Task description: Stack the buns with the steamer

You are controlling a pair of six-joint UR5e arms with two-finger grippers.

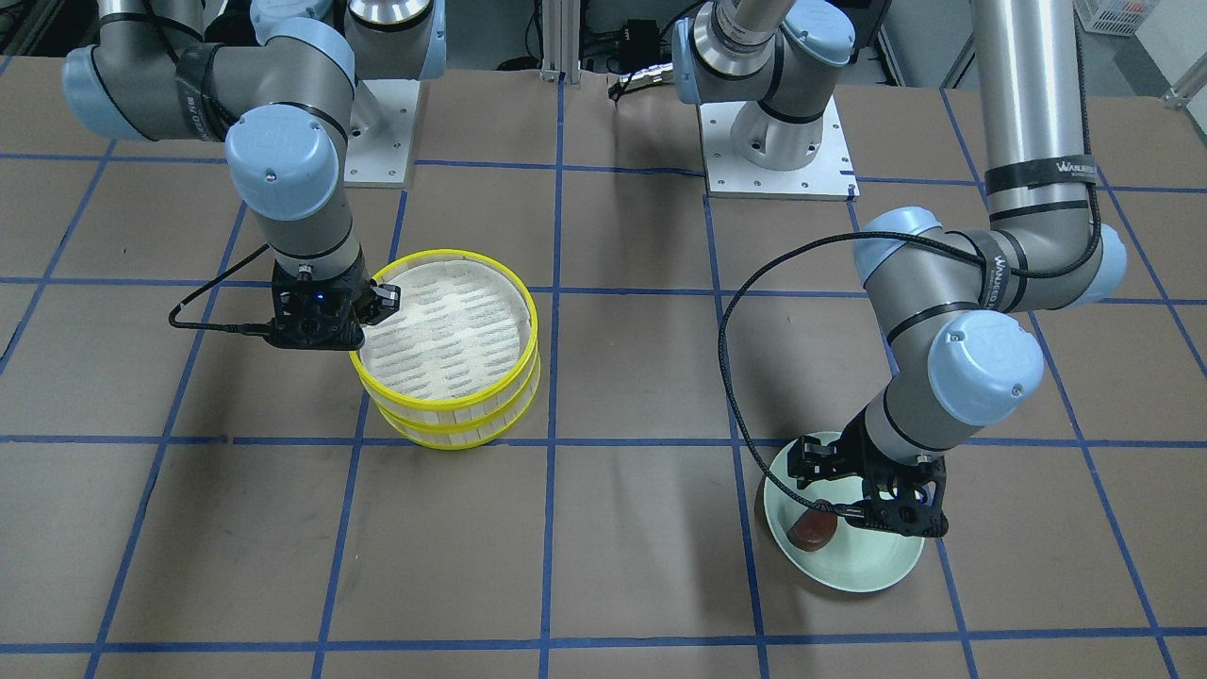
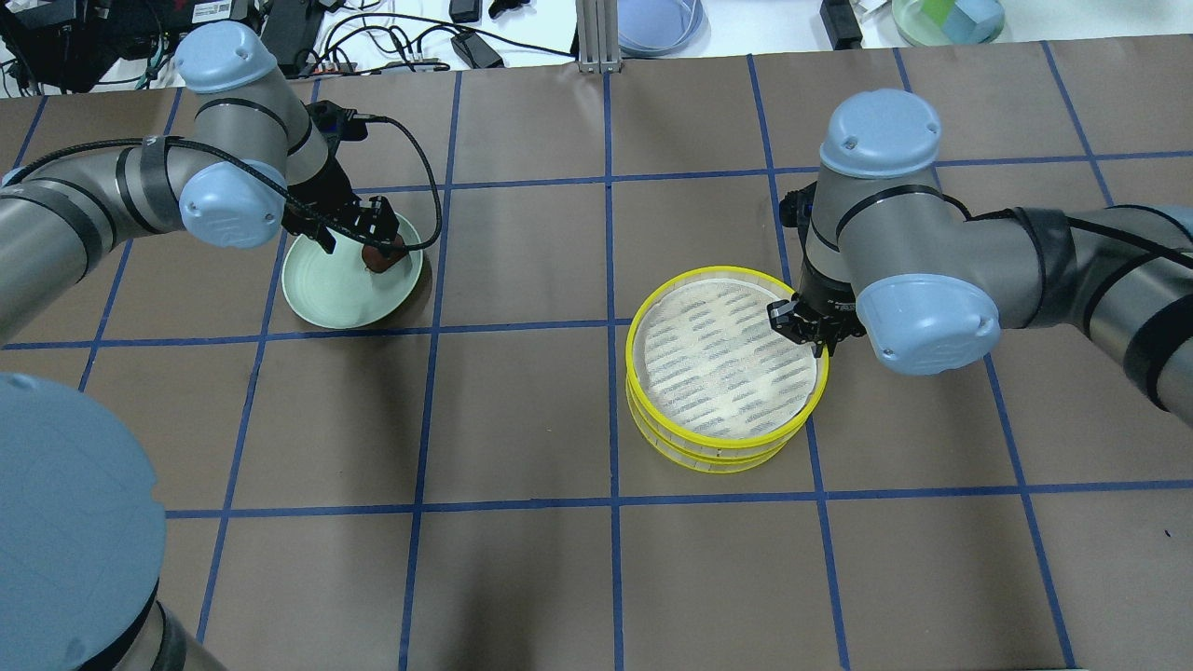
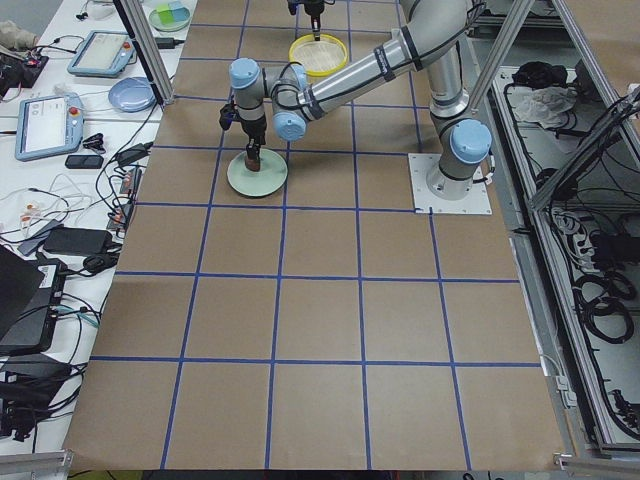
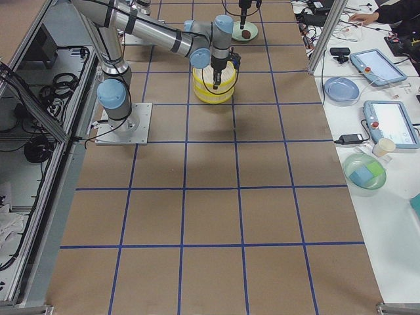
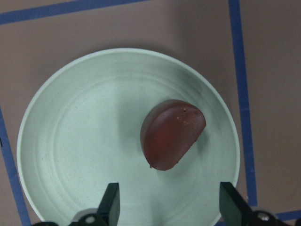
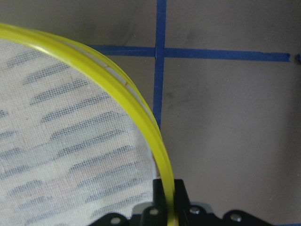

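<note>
Brown taped table (image 2: 522,410). The left gripper (image 5: 170,205) hangs spread over the red-brown bun (image 5: 171,134) on the green plate (image 5: 70,141). I'd centre it and drop straight. The right gripper (image 6: 165,202) is pinched on the top steamer tray (image 6: 109,71) rim.

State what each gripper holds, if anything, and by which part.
The right gripper clamps the upper steamer tray by its yellow rim. The left gripper is open over the reddish-brown bun on the green plate and holds nothing.
</note>
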